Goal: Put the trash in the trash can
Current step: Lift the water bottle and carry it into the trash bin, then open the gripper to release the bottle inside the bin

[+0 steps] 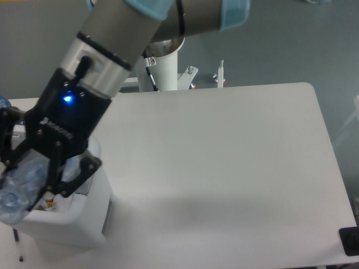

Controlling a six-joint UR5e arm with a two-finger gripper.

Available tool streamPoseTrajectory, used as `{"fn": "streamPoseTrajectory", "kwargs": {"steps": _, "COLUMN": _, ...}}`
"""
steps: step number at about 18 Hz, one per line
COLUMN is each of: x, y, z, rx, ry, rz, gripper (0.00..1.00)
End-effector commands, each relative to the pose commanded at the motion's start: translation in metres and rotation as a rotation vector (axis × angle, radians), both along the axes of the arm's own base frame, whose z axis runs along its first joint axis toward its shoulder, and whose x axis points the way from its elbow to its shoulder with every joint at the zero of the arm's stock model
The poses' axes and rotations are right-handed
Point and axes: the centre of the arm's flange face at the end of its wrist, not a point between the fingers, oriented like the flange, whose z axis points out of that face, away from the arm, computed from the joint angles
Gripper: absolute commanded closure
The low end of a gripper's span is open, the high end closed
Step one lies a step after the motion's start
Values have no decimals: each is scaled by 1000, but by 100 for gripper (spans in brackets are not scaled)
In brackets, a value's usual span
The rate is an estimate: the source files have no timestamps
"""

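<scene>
My gripper (33,171) hangs over the white trash can (84,224) at the left edge of the table, its black fingers shut on a clear plastic bottle (19,188). The bottle points down and to the left, with its lower end over the bin's opening. The arm and gripper cover most of the bin, so only its right wall and front rim show. Some coloured scraps (49,203) lie inside the bin. The bottle's cap is hidden.
The white table (224,168) stretches to the right of the bin. A dark object (350,241) sits at the table's lower right corner. The arm's base post (162,67) and some metal brackets (219,75) stand behind the table's far edge.
</scene>
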Motion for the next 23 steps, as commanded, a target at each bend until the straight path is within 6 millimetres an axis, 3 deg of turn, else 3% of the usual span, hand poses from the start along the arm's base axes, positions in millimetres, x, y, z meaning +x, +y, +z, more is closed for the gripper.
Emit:
{"fn": "streamPoseTrajectory", "kwargs": {"steps": 5, "x": 7, "y": 6, "z": -23, "rx": -34, "ry": -17, "rz": -17, "gripper": 74}}
{"fn": "streamPoseTrajectory", "kwargs": {"steps": 18, "x": 6, "y": 9, "z": -32, "rx": -38, "ry": -19, "rz": -16, "gripper": 73}}
{"fn": "streamPoseTrajectory", "kwargs": {"steps": 19, "x": 4, "y": 10, "z": -34, "rx": -40, "ry": -21, "rz": -15, "gripper": 71}}
{"fn": "streamPoseTrajectory", "kwargs": {"steps": 20, "x": 5, "y": 10, "z": -35, "rx": -40, "ry": -19, "rz": -18, "gripper": 58}}
{"fn": "streamPoseTrajectory", "kwargs": {"steps": 22, "x": 5, "y": 10, "z": -35, "rx": -40, "ry": -18, "rz": -19, "gripper": 47}}
{"fn": "streamPoseTrajectory", "kwargs": {"steps": 23, "x": 5, "y": 10, "z": -35, "rx": -40, "ry": -17, "rz": -20, "gripper": 34}}
